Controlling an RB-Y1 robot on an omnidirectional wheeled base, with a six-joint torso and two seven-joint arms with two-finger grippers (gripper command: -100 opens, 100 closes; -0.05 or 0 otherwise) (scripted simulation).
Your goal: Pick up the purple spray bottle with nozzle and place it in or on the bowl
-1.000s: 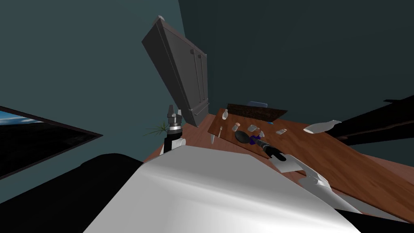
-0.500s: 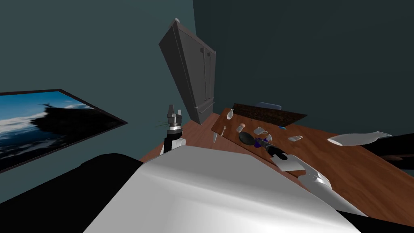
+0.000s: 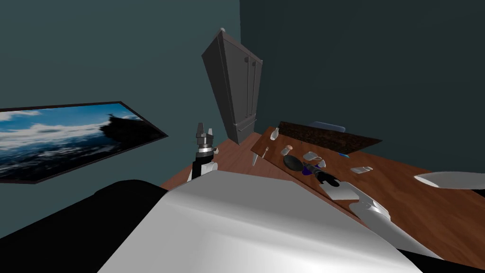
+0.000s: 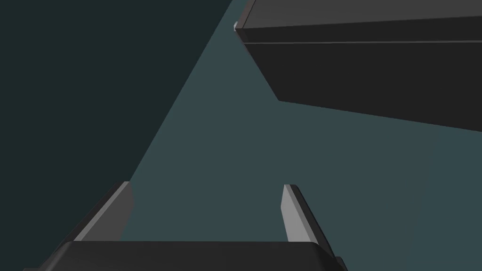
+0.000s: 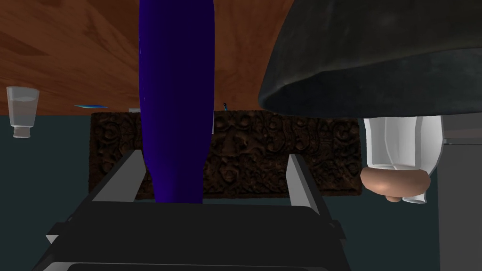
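Note:
The purple spray bottle (image 5: 176, 94) stands between the fingers of my open right gripper (image 5: 212, 155), close to one finger (image 5: 120, 181) and apart from the other (image 5: 301, 181). Right beside it is the dark bowl (image 5: 376, 61). In the head view the bowl (image 3: 292, 163) sits on the brown wooden table (image 3: 407, 199), with the bottle (image 3: 307, 169) and my right gripper (image 3: 313, 171) just behind it on my side. My left gripper (image 3: 204, 129) is raised off the table's left end, open and holding nothing (image 4: 205, 188).
A corked white jar (image 5: 400, 160) stands beyond the bowl, and a glass (image 5: 21, 110) farther off. A dark carved panel stands along the table's back edge; cups (image 3: 311, 155) and a fork (image 3: 265, 151) lie on the table. A grey cabinet (image 3: 237, 90) stands behind its left end.
My head view has swung, so the table and cabinet have slid rightward and a wall picture has come in at the left. Both arms keep their pose; the right gripper stays open.

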